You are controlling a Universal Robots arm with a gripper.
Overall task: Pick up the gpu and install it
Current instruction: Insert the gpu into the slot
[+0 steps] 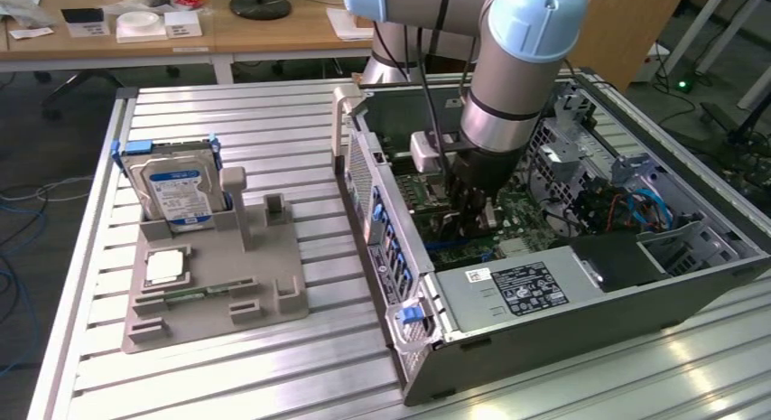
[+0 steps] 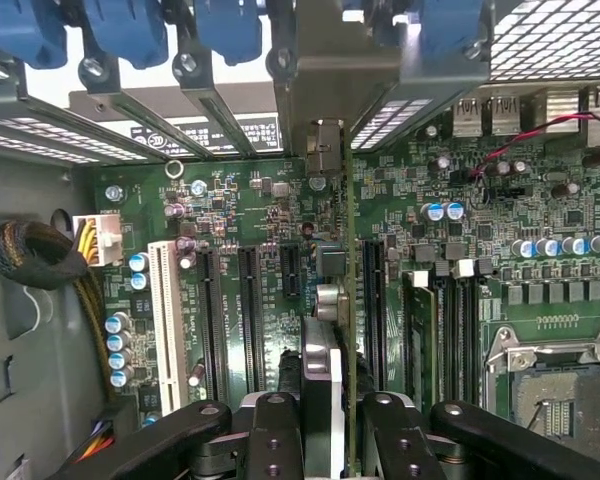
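My gripper [image 2: 325, 445] is deep inside the open computer case [image 1: 543, 348], shut on the gpu [image 2: 328, 300]. I see the card edge-on between the two black fingers [image 2: 275, 440]. It stands upright over the green motherboard [image 2: 250, 200], in line with a black expansion slot. Its silver end bracket [image 2: 320, 100] sits at the rear slot openings of the case. I cannot tell whether the card's lower edge is seated in the slot. In the exterior view the arm reaches down into the case and the gripper [image 1: 468, 212] hangs just above the motherboard.
A silver hard drive [image 1: 175, 190] stands in a grey holder [image 1: 217, 294] at the exterior view's left, with a processor chip [image 1: 165, 266] and a memory stick [image 1: 199, 294]. The power supply [image 1: 524, 289], cables [image 1: 627, 203] and the processor socket [image 2: 555, 390] crowd the case.
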